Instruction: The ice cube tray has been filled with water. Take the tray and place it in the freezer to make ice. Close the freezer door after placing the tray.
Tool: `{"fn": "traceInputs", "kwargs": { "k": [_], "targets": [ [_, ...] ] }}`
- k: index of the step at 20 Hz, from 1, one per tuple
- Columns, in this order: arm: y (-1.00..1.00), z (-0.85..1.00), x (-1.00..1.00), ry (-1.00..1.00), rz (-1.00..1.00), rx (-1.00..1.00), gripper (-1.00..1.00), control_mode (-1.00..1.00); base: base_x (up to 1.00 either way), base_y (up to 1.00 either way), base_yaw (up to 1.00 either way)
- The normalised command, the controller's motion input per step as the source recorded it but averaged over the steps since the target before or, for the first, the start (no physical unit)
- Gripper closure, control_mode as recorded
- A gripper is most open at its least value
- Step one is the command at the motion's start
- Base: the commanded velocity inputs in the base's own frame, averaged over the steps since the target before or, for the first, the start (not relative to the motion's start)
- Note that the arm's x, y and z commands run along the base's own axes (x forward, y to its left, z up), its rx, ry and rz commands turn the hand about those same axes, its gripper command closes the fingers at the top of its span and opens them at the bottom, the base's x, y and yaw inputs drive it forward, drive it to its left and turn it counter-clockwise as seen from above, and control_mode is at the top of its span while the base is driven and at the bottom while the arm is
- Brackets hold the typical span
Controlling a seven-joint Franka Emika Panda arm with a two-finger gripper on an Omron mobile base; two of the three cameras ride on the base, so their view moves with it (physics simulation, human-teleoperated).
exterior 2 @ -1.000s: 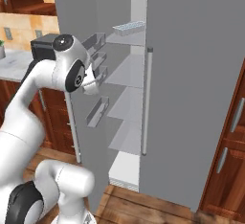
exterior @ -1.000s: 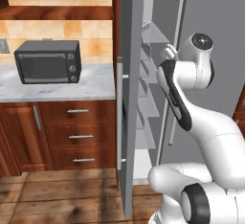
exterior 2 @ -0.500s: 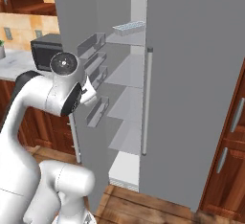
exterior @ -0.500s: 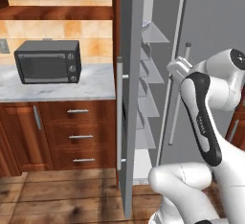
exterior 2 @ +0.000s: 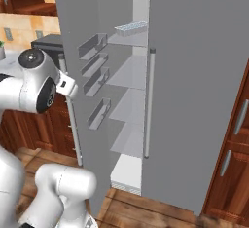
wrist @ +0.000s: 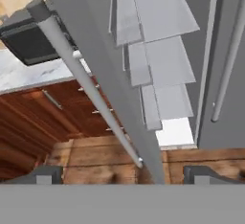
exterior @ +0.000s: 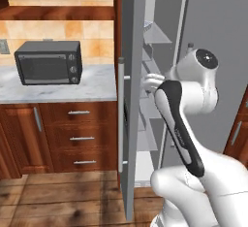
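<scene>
Right base view: ice cube tray (exterior 2: 130, 28) on upper freezer (exterior 2: 194, 76) shelf, probably.

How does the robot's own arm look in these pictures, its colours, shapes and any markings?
The arm is made of glossy white, rounded segments. A long dark grey-black strip with a faint small marking runs along one link. The joints end in round dark caps, one with a small pale dot at its centre. In the hand view, the gripper shows two small dark grey, blocky fingertips. No cables are visible.
</scene>
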Motion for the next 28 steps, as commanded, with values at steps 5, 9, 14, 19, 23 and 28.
{"fn": "traceInputs", "kwargs": {
  "k": [5,9,14,19,23,28],
  "targets": [
    [0.85,0.0,-0.01,0.08,0.19,-0.51,-1.0,-1.0,0.0,0.0,0.0],
    [0.71,-0.04,0.07,0.06,0.05,-0.48,-1.0,-1.0,0.0,0.0,0.0],
    [0.36,-0.06,0.21,0.03,0.0,-0.23,-1.0,-1.0,0.0,0.0,0.0],
    [0.0,-0.18,0.36,0.01,-0.01,-0.12,-1.0,-1.0,0.0,0.0,0.0],
    [0.25,-0.47,0.72,0.07,0.0,-0.27,-1.0,-1.0,0.0,0.0,0.0],
    [0.54,-0.28,0.79,0.07,0.0,-0.3,-1.0,-1.0,0.0,0.0,0.0]
  ]
}}
